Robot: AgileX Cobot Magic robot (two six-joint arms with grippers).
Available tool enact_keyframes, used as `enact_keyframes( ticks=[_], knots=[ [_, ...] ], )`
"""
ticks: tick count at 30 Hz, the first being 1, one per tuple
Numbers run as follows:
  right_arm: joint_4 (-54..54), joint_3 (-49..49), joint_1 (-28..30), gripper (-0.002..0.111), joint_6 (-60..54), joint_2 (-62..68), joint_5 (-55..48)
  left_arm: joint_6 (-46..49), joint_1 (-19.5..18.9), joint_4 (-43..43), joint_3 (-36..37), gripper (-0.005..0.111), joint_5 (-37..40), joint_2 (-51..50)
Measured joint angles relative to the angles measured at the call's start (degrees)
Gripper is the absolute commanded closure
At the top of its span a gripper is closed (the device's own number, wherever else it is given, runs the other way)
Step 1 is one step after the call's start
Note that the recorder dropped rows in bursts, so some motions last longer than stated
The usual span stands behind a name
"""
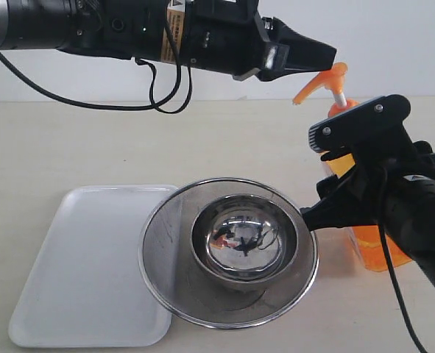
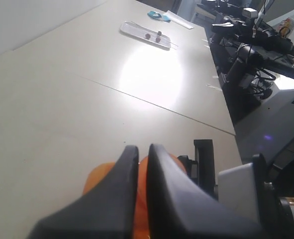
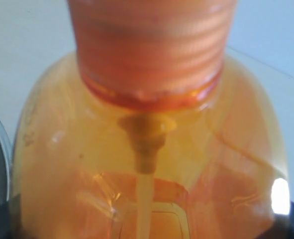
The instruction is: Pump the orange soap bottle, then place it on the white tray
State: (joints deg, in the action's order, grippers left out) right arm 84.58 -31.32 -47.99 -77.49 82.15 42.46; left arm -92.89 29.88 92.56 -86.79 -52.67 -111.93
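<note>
Here, 1 orange soap bottle (image 1: pixel 372 246) stands upright on the pale table (image 1: pixel 70 140), at the right of the exterior view. There is 1 white tray (image 1: pixel 77 272) lying flat at the lower left, well apart from the bottle. Between them sits 1 round steel mesh strainer (image 1: pixel 165 287) with 1 shiny steel bowl (image 1: pixel 239 243) inside it. The strainer's rim overlaps the tray's right edge. 2 black robot arms are in view.

The right gripper (image 1: pixel 331 173) grips the bottle's body from the side. 1 finger sits high by the shoulder and 1 lower down, with the bottle clamped between them. Its wrist view is filled by the bottle's ribbed orange collar, translucent shoulder and the pale tube inside.

The left gripper (image 1: pixel 326 53) reaches in from the upper left, and its tip is just above the bottle's orange pump head (image 1: pixel 324 81). Its 2 fingers (image 2: pixel 122 184) are drawn almost together with only a thin slit between them, and they hold nothing. In the left wrist view the orange pump head shows directly beneath the fingers. Whether the tip actually touches the pump cannot be told.
</note>
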Motion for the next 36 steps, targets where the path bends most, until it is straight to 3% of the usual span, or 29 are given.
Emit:
enact_keyframes(
  ticks=[36],
  knots=[
    [0.3,0.1,0.0,0.109,-0.9,0.1,0.5,0.0,-0.1,-3.0,1.8,0.102,-0.8,-1.0]
  ],
)
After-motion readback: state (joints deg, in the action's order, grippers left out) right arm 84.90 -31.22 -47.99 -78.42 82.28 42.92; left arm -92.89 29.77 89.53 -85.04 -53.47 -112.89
